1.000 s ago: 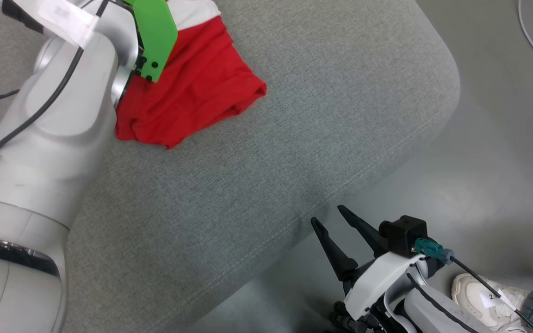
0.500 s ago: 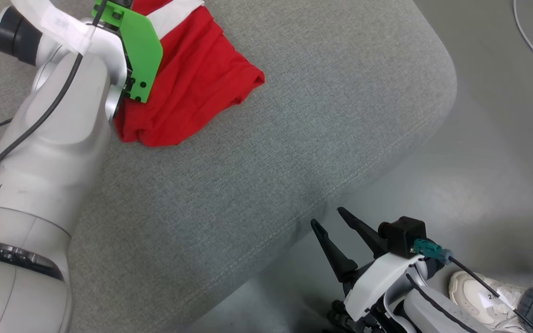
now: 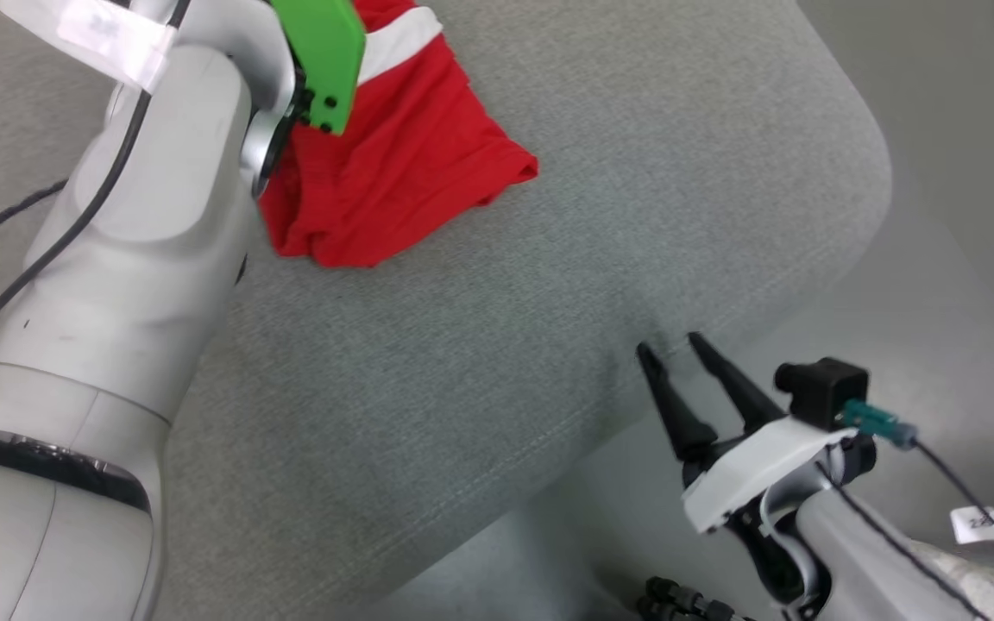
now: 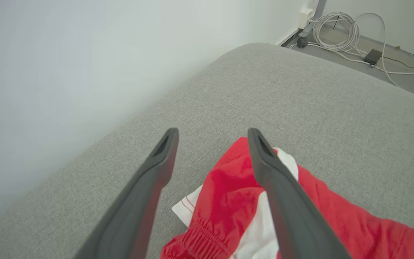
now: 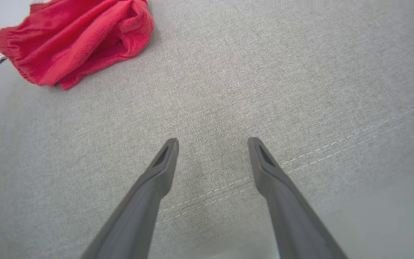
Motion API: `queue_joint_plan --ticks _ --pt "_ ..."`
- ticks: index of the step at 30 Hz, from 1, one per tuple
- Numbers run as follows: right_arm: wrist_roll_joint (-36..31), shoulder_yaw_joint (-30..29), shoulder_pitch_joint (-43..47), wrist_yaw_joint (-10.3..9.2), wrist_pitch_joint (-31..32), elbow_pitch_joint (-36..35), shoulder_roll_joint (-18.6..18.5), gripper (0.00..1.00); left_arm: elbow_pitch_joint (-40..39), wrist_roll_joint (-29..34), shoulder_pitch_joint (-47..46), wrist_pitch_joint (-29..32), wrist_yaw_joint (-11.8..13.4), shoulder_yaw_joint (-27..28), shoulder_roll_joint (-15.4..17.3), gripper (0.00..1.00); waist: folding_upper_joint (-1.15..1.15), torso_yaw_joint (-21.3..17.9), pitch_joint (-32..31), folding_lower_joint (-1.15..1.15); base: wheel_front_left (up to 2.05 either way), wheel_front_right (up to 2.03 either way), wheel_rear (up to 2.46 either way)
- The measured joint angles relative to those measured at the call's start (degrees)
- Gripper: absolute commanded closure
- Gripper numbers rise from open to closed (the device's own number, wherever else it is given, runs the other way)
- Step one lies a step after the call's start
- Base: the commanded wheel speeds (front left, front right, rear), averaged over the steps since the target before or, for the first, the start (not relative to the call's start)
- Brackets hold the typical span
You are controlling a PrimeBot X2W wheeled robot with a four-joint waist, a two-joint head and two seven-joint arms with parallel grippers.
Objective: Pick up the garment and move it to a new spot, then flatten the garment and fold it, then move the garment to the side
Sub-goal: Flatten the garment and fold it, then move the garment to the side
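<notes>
The garment (image 3: 411,181), red with white stripes, lies crumpled on the grey cushion (image 3: 549,259) at the far left. My left arm (image 3: 143,216) reaches over it, its green plate (image 3: 329,52) covering part of the cloth. In the left wrist view my left gripper (image 4: 212,135) is open well above the garment (image 4: 235,201), and nothing is pinched between its fingers. My right gripper (image 3: 668,345) is open and empty at the cushion's front edge. In the right wrist view the right gripper (image 5: 212,140) points at bare fabric, with the garment (image 5: 74,36) far off at the upper left.
The cushion's rounded corner drops to a grey floor (image 3: 937,302) on the right. A pale wall (image 4: 67,54) borders the cushion behind the garment. Coiled white cables (image 4: 340,32) lie on the floor beyond the far end.
The head camera has shifted, so the whole picture slid right. My right gripper is still at the cushion's front edge. The garment lies in much the same heap.
</notes>
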Motion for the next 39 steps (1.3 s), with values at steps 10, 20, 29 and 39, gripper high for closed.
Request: queue_joint_plan --ticks 10,20,29,39 --pt "6.87 -6.60 -7.09 1.59 1.87 0.51 -1.33 0.00 -11.29 -8.48 2.78 -4.55 -2.50 -5.14 -0.43 0.00 0.00 6.22 -0.86 0.00 0.00 0.00 0.00" --pt "14.85 -10.47 -10.85 3.70 6.67 4.45 -0.99 0.00 -19.13 -13.19 12.17 -8.49 -0.93 -10.27 -0.32 0.00 0.00 13.82 -1.42 0.00 0.00 0.00 0.00" --pt "21.65 -12.79 -12.69 5.32 9.15 5.64 1.57 0.00 -21.56 -15.91 19.17 -9.98 2.69 -11.23 -0.20 0.00 0.00 19.70 -2.72 0.00 0.00 0.00 0.00" --pt "23.19 -14.18 -13.85 5.65 10.77 7.36 1.45 0.00 -25.47 -15.62 21.09 -11.25 5.81 -11.26 0.00 0.00 0.00 21.90 -3.45 0.00 0.00 0.00 0.00"
